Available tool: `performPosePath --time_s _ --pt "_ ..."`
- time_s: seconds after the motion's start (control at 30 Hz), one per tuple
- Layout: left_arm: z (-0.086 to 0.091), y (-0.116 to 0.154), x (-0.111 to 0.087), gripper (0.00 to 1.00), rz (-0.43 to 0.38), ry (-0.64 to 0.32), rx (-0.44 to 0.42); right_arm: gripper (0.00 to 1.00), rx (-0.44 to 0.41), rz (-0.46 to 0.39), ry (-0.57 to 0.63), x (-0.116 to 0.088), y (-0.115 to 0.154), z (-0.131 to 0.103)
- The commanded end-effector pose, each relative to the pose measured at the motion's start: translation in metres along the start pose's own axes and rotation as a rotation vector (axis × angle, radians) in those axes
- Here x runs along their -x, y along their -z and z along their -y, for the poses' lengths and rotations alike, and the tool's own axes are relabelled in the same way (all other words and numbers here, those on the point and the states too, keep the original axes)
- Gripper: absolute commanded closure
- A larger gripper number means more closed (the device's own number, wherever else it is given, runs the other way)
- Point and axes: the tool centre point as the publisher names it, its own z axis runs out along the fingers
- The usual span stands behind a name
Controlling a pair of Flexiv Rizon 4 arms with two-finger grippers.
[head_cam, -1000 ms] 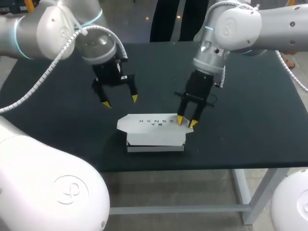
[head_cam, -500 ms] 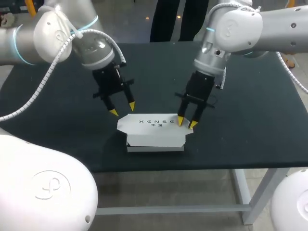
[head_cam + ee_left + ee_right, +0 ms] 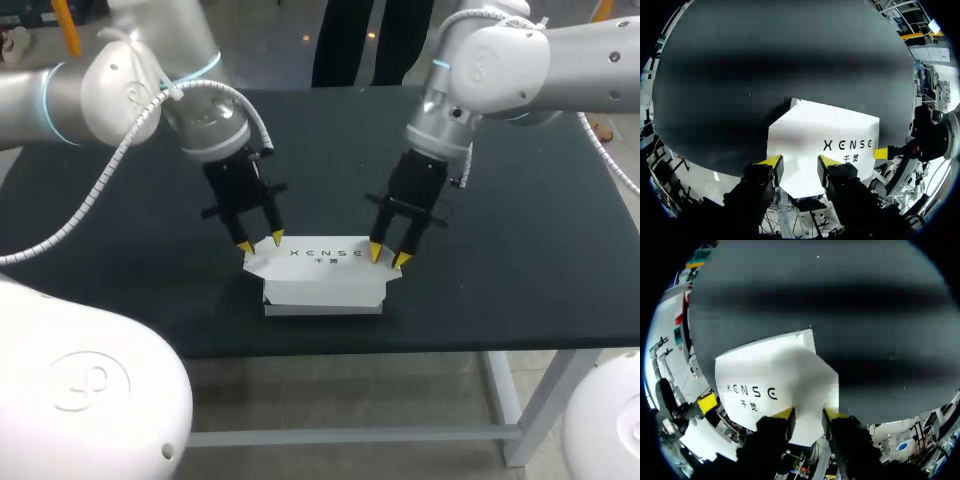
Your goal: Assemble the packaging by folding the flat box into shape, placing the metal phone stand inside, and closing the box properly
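In the head view the white box (image 3: pixel 322 278) sits on the black counter (image 3: pixel 520 250) at about 6 o'clock from the counter's middle, close to the front edge. It is folded into shape, with its printed lid lying over the top and a small flap jutting out at each end. The left arm comes in from 10 o'clock. The left tool (image 3: pixel 261 242) stands at the lid's 10 o'clock corner, its two yellow tips a moderate gap apart, at or just over the lid, gripping nothing. The right arm comes in from 2 o'clock. The right tool (image 3: pixel 388 256) stands at the lid's 3 o'clock end, its tips a narrower gap apart, at the lid's edge and clamped on nothing.

In the left wrist view the left tool (image 3: pixel 800 161) has its fingers parted, and the near corner of the box (image 3: pixel 820 135) lies under and between them, with white card showing through the gap. The box stretches to the right of the tool toward 2 to 3 o'clock, and a yellow fingertip (image 3: pixel 881 153) of the other arm shows at its far end.

In the right wrist view the right tool (image 3: pixel 809 414) is also parted, over the near end flap of the box (image 3: pixel 770 372). The lid runs to the left toward 9 to 10 o'clock, and a yellow fingertip (image 3: pixel 706 403) of the left arm sits beside its far end.
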Motion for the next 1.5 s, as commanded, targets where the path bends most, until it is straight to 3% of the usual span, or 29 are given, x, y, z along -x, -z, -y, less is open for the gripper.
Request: performPosePath --time_s 0.03,0.93,1.4,1.5 --pt "-0.003 -0.006 0.001 0.53 0.009 0.006 0.002 0.60 0.013 -0.009 0.004 0.003 -0.002 0.004" --pt "-0.010 -0.024 0.004 0.57 0.042 0.028 0.012 0.59 0.085 -0.075 0.040 0.005 -0.005 0.009" --pt "-0.010 -0.024 0.004 0.58 0.042 0.028 0.012 0.53 0.092 -0.087 0.041 0.005 -0.004 0.009" --pt "-0.010 -0.024 0.004 0.62 0.042 0.028 0.012 0.55 0.092 -0.087 0.041 0.005 -0.004 0.009"
